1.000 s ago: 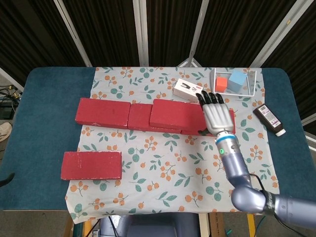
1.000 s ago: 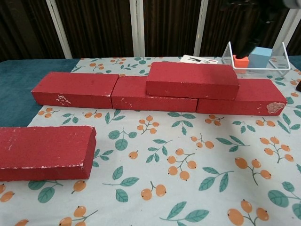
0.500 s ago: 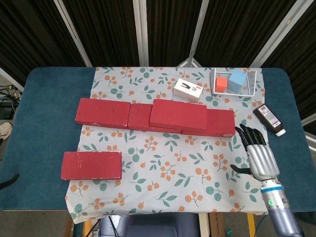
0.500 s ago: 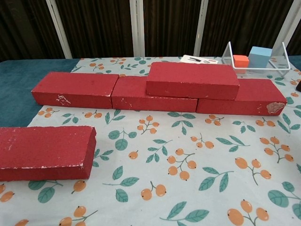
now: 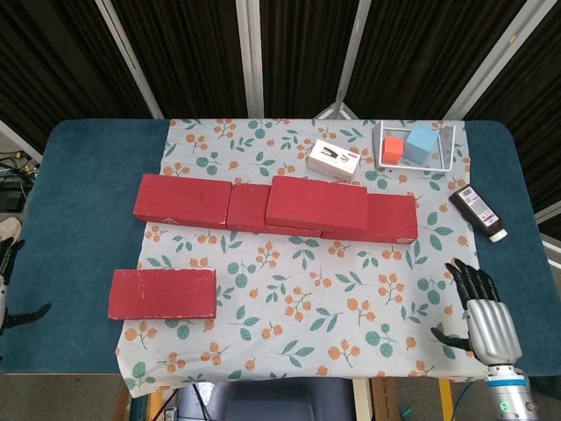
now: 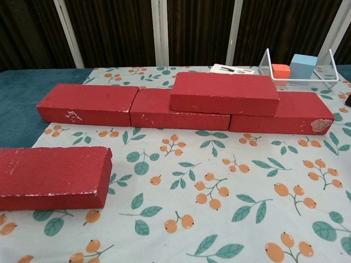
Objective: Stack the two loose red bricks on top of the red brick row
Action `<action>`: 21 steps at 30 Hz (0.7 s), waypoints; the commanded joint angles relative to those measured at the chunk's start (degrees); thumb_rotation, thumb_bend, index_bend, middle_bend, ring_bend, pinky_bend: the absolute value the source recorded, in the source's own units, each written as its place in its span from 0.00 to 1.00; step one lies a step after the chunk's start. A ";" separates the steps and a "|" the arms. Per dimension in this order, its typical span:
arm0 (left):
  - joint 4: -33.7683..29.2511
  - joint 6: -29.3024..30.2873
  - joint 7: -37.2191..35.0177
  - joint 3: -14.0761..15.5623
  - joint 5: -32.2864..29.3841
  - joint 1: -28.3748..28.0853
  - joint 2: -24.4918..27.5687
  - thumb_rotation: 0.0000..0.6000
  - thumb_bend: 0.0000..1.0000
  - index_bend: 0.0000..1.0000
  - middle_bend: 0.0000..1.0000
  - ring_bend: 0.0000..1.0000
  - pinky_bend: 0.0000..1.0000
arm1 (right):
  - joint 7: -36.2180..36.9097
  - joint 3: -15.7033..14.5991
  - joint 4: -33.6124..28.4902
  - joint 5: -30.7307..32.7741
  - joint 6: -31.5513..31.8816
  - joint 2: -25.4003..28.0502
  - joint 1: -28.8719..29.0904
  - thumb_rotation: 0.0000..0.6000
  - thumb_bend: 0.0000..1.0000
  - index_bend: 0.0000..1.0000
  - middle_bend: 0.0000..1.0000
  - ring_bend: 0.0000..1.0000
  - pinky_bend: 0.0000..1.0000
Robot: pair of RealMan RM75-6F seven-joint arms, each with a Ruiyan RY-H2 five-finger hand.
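A wire basket (image 5: 445, 151) at the upper right is holding an orange cube (image 5: 392, 148) and a blue cube (image 5: 421, 142). One brick (image 5: 316, 203) is lying atop the row (image 5: 184, 200) at centre; the other brick (image 5: 162, 293) is lying at lower left. The right hand (image 5: 487, 322), lower right, is spreading its fingers, holding nothing. The left hand (image 5: 7, 281) is barely showing; its state is unclear.

Clearance around the brick row
Open cloth (image 5: 298, 298) fronts the brick row (image 5: 263, 206); wire basket (image 5: 416, 147) and box (image 5: 334, 160) crowd its rear.
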 commanded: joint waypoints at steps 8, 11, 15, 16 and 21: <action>-10.08 -16.40 21.68 -3.72 -23.22 -18.58 6.24 1.00 0.00 0.00 0.00 0.00 0.03 | 2.37 0.86 1.60 1.59 -1.41 0.16 -0.35 1.00 0.08 0.00 0.00 0.00 0.00; -11.86 -16.93 26.14 -3.22 -28.02 -22.25 5.20 1.00 0.00 0.00 0.00 0.00 0.02 | 2.95 1.12 1.64 1.93 -2.10 0.40 -0.22 1.00 0.08 0.00 0.00 0.00 0.00; -13.91 -16.38 30.36 -1.91 -32.81 -25.78 3.97 1.00 0.00 0.00 0.00 0.00 0.01 | 3.06 1.25 1.77 1.91 -2.42 0.47 -0.31 1.00 0.08 0.00 0.00 0.00 0.00; -14.49 -15.85 31.41 -1.49 -33.85 -26.51 3.60 1.00 0.00 0.00 0.00 0.00 0.01 | 3.27 1.29 1.82 1.88 -2.47 0.54 -0.33 1.00 0.08 0.00 0.00 0.00 0.00; -16.63 -13.97 34.79 0.53 -36.58 -29.36 0.89 1.00 0.00 0.00 0.00 0.00 0.00 | 3.62 1.59 2.08 1.97 -2.58 0.68 -0.51 1.00 0.08 0.00 0.00 0.00 0.00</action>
